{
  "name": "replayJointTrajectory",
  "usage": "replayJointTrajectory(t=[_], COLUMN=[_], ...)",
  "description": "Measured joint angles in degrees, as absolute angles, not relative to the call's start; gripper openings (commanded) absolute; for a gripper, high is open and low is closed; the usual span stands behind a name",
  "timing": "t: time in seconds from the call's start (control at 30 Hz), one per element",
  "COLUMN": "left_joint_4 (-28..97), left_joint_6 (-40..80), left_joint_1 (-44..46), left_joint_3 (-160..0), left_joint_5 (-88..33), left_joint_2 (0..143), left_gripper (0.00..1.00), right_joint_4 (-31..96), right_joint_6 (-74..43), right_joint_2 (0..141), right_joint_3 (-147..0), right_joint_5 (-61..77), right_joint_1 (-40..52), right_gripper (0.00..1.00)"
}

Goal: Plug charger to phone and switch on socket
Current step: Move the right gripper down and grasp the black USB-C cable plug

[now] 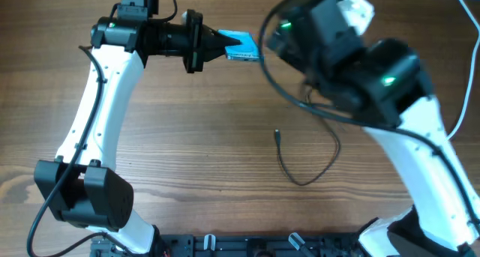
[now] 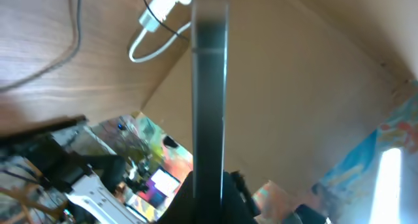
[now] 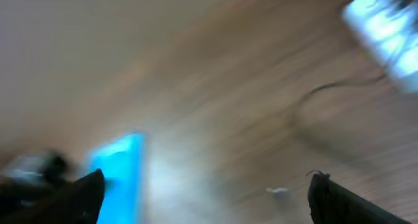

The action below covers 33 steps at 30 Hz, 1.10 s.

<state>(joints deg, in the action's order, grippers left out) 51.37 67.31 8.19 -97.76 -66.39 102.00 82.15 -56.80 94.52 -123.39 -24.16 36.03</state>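
My left gripper [image 1: 225, 47] is shut on the cyan phone [image 1: 244, 46] and holds it roughly flat above the table at the back middle. In the left wrist view the phone [image 2: 209, 87] shows as a dark upright slab between the fingers [image 2: 210, 198]. My right gripper [image 3: 206, 191] is open and empty; its view is blurred, with the phone [image 3: 121, 172] at the left. The charger's thin black cable [image 1: 319, 163] loops on the table, its tiny connector [image 1: 277, 133] free at the middle. The socket [image 1: 358, 10] is a white block behind the right arm, mostly hidden; it also shows in the left wrist view [image 2: 168, 0].
The right arm [image 1: 360, 62] reaches across the back right above the cable. A thick white lead [image 1: 469, 55] runs along the right edge. A black rail [image 1: 247, 246] lies along the front edge between the arm bases.
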Motion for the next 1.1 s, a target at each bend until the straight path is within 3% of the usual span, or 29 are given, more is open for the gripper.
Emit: replayJointTrajectory(t=[0.1,0.2,0.37,0.6,0.73,0.8,1.03,1.1], left_joint_4=[51.37,51.53,57.19,60.34,64.53,66.28,67.26,67.22], left_joint_6=[63.22,58.13,54.24,49.04,47.97,47.66,47.40,47.37], left_joint_1=[8.19,8.19,7.51,5.58,5.61,5.61,5.61,5.61], left_joint_3=[-97.76,-97.76,-97.76,-97.76,-97.76,-97.76,-97.08,-95.96], left_joint_5=[-61.84,-55.72,-42.46,-33.23,-24.62,-19.44,-11.03,-10.33], left_joint_2=[102.00,102.00,102.00,102.00,102.00,102.00,102.00,102.00], left_gripper=[0.04,0.04,0.04,0.04,0.04,0.04,0.04,0.04], right_joint_4=[91.00,92.14,91.98,83.88,73.08,68.07,58.61,56.18], right_joint_6=[-43.20,-32.93,-19.79,-17.61,-17.41,-17.02,-23.18,-25.71], right_joint_2=[94.54,94.52,94.37,94.52,94.80,95.07,98.94,100.33], right_joint_3=[-123.35,-123.35,-121.45,-97.58,-82.11,-74.15,-68.55,-68.47], right_joint_5=[-20.29,-14.94,-3.31,-0.32,5.06,7.92,5.32,3.49], right_joint_1=[28.58,22.85,20.58,20.58,20.58,21.12,30.48,32.51], right_gripper=[1.00,1.00,0.99,0.93,0.77,0.80,0.74,0.66])
